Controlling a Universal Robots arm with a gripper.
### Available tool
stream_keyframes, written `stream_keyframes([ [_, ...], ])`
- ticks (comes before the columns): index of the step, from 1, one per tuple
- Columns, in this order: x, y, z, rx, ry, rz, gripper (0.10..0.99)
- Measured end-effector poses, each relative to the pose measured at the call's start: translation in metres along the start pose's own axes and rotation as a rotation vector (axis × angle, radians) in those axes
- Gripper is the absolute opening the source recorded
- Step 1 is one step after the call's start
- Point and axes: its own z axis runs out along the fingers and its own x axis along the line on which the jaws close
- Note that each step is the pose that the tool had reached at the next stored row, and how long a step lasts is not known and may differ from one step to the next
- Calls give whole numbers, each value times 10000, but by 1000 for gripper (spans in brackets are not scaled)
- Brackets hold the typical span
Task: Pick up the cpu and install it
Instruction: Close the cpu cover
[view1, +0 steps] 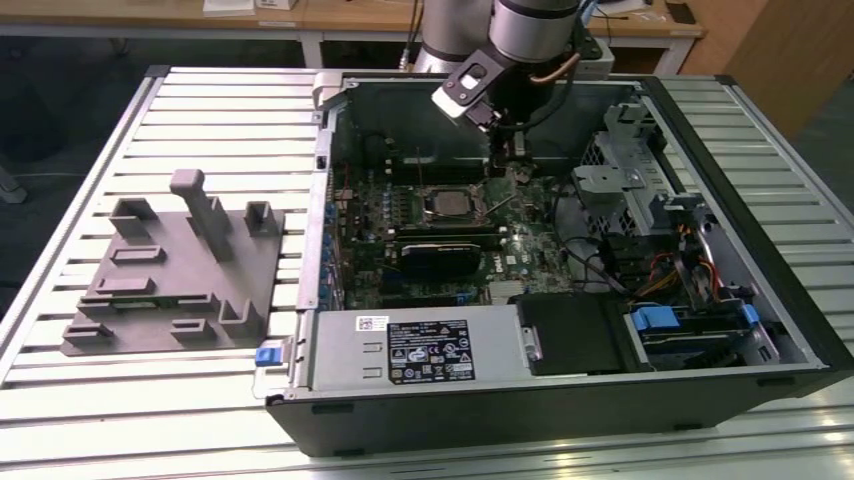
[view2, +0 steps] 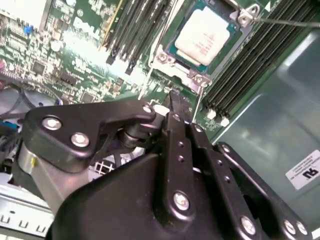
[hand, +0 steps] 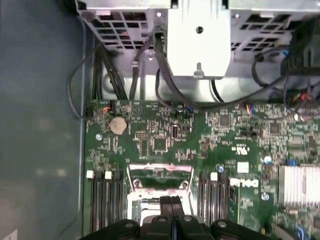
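Two dark fingers (hand: 166, 206) of the gripper (hand: 172, 200) are pressed together and nothing is between them. In the second wrist view the tips hang just beside one edge of the socket frame (view2: 196, 76), above the green motherboard (hand: 210, 135); I cannot tell if they touch the board. The cpu (view2: 202, 34) lies flat inside this frame with its silvery face up, near the middle of the motherboard and apart from the gripper. Black memory slots (view2: 135, 25) run along both sides of the socket. The board lies in an open computer case (view1: 534, 420), and a grey power supply (view1: 414, 350) with a white label sits at the case's near edge. The case rests on a slatted metal table (view1: 200, 120). A grey plastic fixture (view1: 174, 280) stands on the table beside the case, toward the exterior view's left edge.
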Motion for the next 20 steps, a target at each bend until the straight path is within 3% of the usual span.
stream_keyframes([
  [5, 22, 141, 27, 3, -4, -37, 106],
  [10, 96, 248, 42, 3, -9, -37, 106],
  [20, 118, 418, 71, 3, -8, -37, 106],
])
